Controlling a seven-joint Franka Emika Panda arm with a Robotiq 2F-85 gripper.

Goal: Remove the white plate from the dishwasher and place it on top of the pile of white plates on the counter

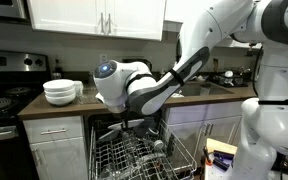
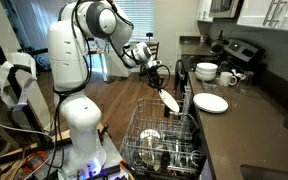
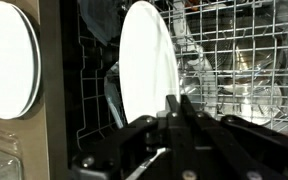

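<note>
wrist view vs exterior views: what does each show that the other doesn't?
Wrist only: close-up of the gripper shut on the rim of the white plate.
Exterior only: the arm, stacked bowls, stove.
Both: the plate held over the dishwasher rack, and the pile of white plates on the counter.

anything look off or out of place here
Nothing looks spilled or broken. Only the white plate is askew: it hangs tilted from the gripper, which is shut on its rim, over the dishwasher rack.
</note>
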